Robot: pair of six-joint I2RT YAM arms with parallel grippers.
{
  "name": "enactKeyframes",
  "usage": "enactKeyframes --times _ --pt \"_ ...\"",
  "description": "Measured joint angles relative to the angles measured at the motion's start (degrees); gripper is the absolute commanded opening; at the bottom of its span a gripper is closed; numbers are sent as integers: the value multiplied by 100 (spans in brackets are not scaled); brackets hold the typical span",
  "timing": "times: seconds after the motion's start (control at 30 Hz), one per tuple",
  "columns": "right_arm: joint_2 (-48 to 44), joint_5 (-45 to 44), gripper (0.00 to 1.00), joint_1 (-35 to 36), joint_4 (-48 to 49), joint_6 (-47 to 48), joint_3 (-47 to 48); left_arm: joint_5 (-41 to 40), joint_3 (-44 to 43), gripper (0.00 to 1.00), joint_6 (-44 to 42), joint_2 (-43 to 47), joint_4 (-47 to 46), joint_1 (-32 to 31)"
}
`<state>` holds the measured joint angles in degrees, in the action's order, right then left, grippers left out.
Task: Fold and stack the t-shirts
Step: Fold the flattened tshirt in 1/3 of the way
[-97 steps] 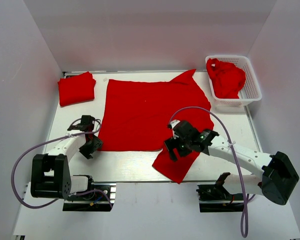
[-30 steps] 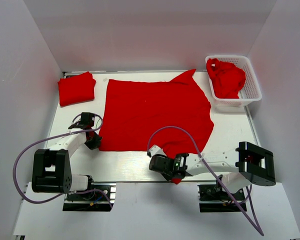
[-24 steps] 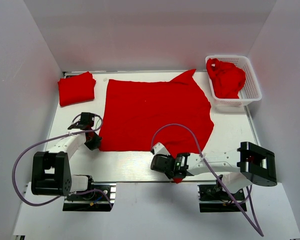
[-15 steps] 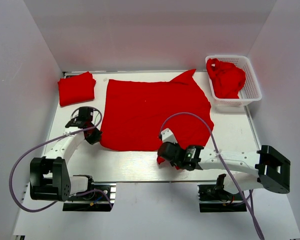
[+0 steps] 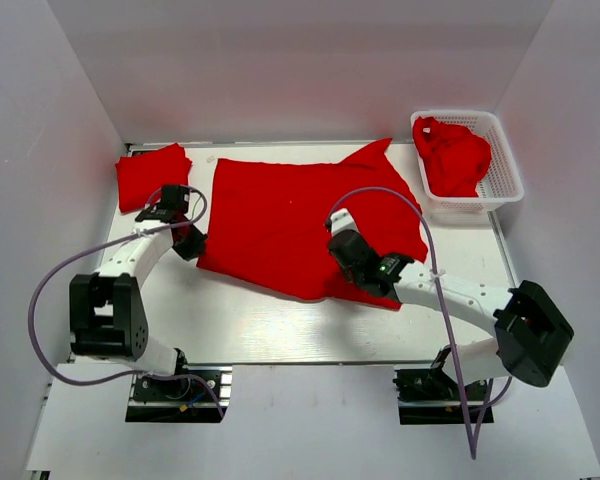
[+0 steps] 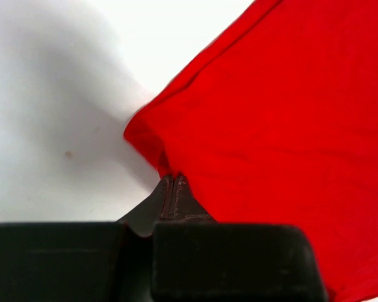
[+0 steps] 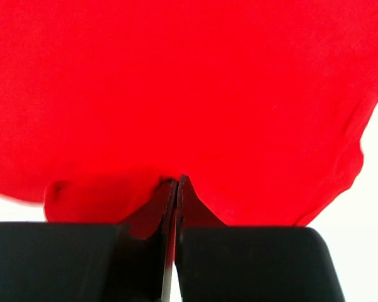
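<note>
On the white table (image 5: 260, 330): a spread t-shirt (image 5: 290, 215) lies across the middle, and a folded t-shirt (image 5: 152, 177) sits at the far left corner.
In the white lattice basket (image 5: 508, 178), far right: crumpled t-shirts (image 5: 452, 155).
Left wrist view only: left gripper (image 6: 174, 184) pinched tight on the spread t-shirt's near-left corner.
Right wrist view only: right gripper (image 7: 176, 185) clamped on its bunched near edge.
Room: plain pale walls on three sides.
</note>
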<state>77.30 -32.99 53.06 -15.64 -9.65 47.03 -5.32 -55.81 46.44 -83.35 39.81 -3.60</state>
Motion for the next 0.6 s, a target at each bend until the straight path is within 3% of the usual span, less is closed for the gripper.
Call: enactKeyframes --times 0.6 --pt "1491 -179 0 -1241 166 988 1709 -105 -1773 0 -15 -1810 -85 7"
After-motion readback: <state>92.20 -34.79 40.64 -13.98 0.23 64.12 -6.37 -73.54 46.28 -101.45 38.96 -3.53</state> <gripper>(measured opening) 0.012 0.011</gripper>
